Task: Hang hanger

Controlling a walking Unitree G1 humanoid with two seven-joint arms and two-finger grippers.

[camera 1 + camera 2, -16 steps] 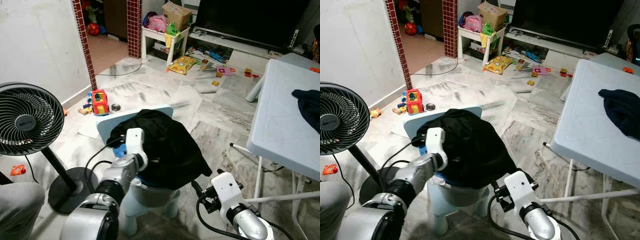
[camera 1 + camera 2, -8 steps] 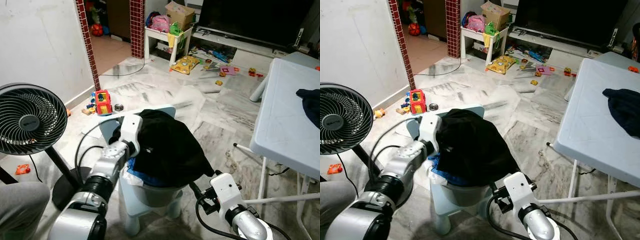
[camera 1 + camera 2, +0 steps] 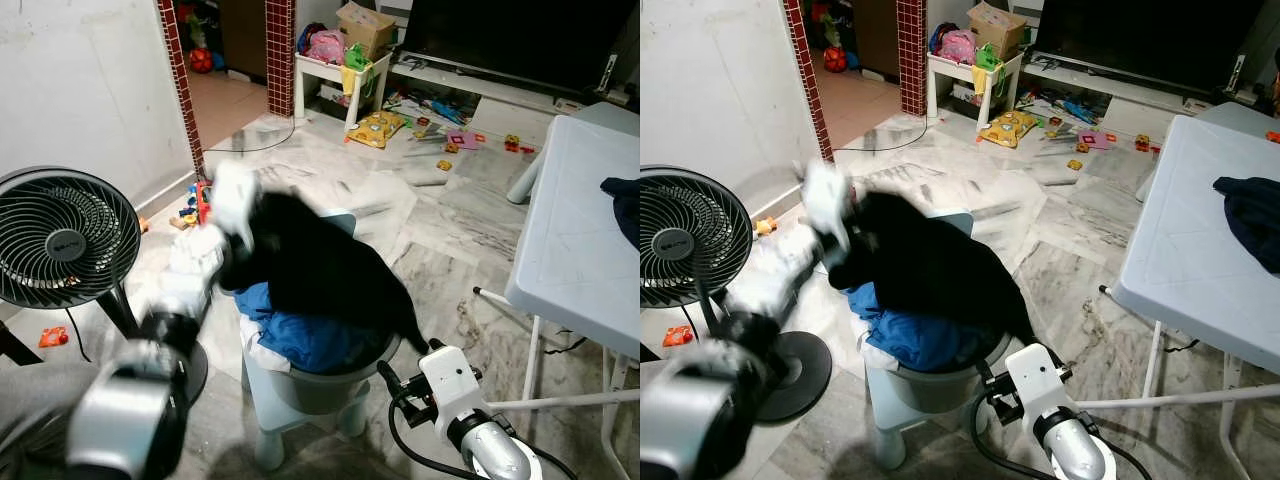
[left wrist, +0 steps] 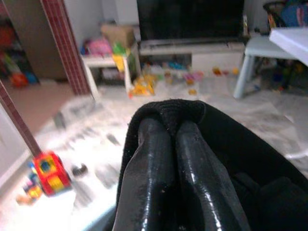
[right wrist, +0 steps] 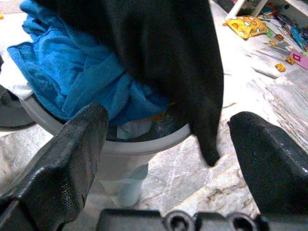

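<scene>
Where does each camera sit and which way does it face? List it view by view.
Left eye and right eye: on the head, looking forward and down at the laundry basin; both arms show.
Left wrist: looks along the left gripper, shut on the black garment, toward the TV.
Right wrist: low beside the basin, looks between the open right gripper fingers at the blue towel.
Shared: black garment, all views.

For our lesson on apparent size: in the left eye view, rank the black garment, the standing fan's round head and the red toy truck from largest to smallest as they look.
1. Black garment, lifted by the left tool.
2. Fan head; nearer the camera, so the gap is unsure.
3. Red toy truck, mostly hidden.
</scene>
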